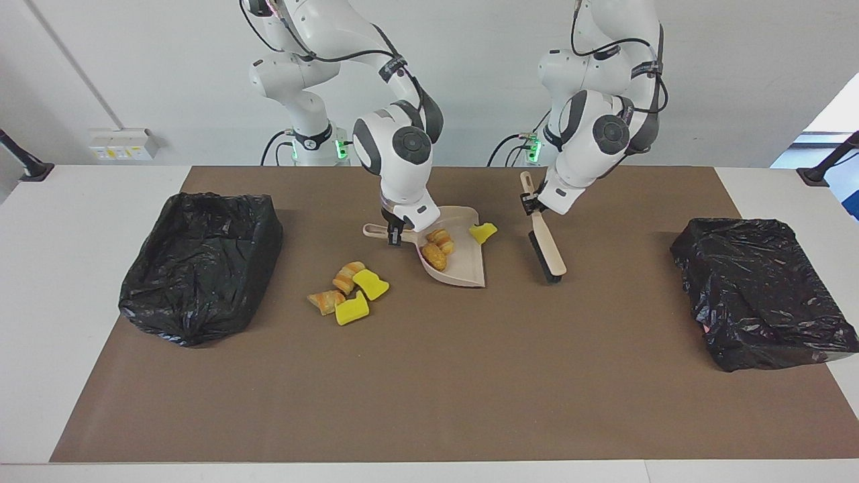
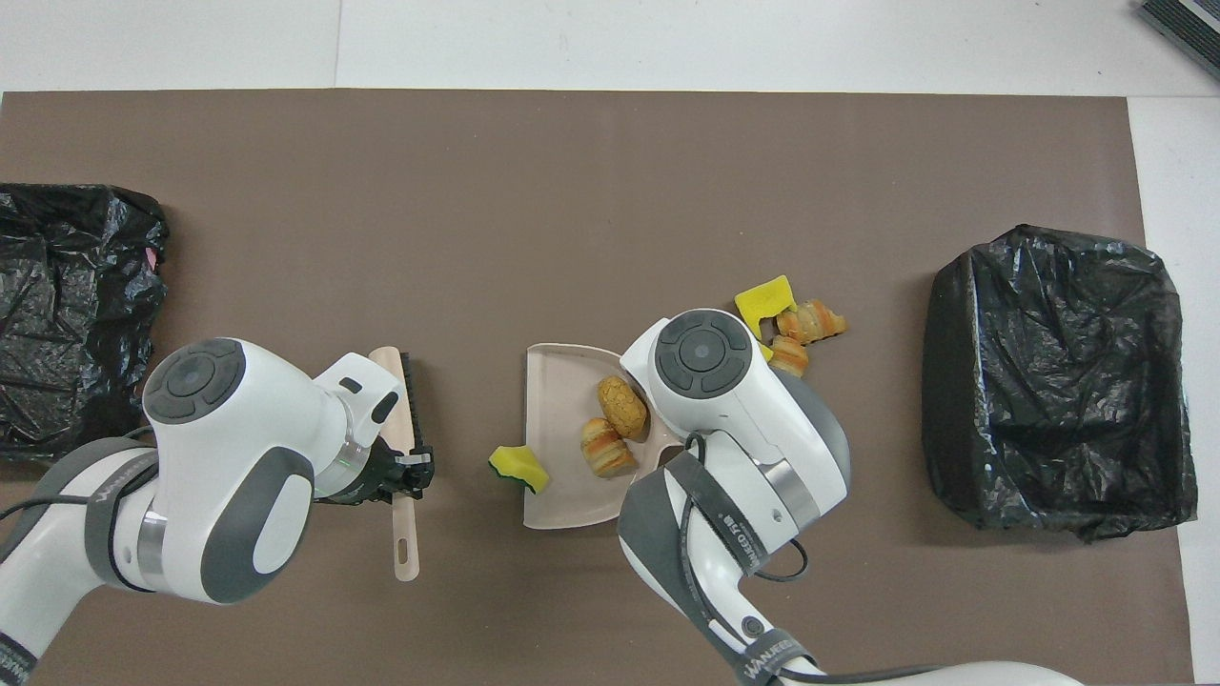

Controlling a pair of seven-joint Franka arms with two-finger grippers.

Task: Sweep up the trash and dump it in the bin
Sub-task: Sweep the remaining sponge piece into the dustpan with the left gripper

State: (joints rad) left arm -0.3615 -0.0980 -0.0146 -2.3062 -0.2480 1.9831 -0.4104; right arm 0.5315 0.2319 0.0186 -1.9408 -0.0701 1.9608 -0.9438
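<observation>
Beige plastic, both tools. My left gripper (image 1: pixel 531 206) is clamped on the handle of the beige hand brush with black bristles (image 1: pixel 547 249); the brush slants down, its bristle end at or just above the brown mat (image 1: pixel 429 389), though I cannot say for certain that it touches. It stands apart from the pan, toward the left arm's end of the table.

My right gripper (image 1: pixel 396 235) is closed on the handle of the beige plastic dustpan (image 1: pixel 463 272), which sits on the mat about mid-table, its open mouth turned toward the brush. In the overhead view my own wrist hides the handle and the grip.

Trash, seven pieces:
- two tan-orange bread-like lumps (image 1: pixel 437 247) lie inside the pan, touching each other;
- one yellow sponge bit with a green edge (image 1: pixel 483 232) lies at the pan's open edge, half on the lip, between pan and brush;
- a cluster of four on the mat beside the pan, toward the right arm's end: two yellow sponge bits (image 1: pixel 361 296) and two striped bread lumps (image 1: pixel 335 288), bunched close together.

A black-bagged bin (image 1: pixel 201 265) stands at the right arm's end of the mat, well apart from the cluster. A second black-bagged bin (image 1: pixel 762 292) stands at the left arm's end.
</observation>
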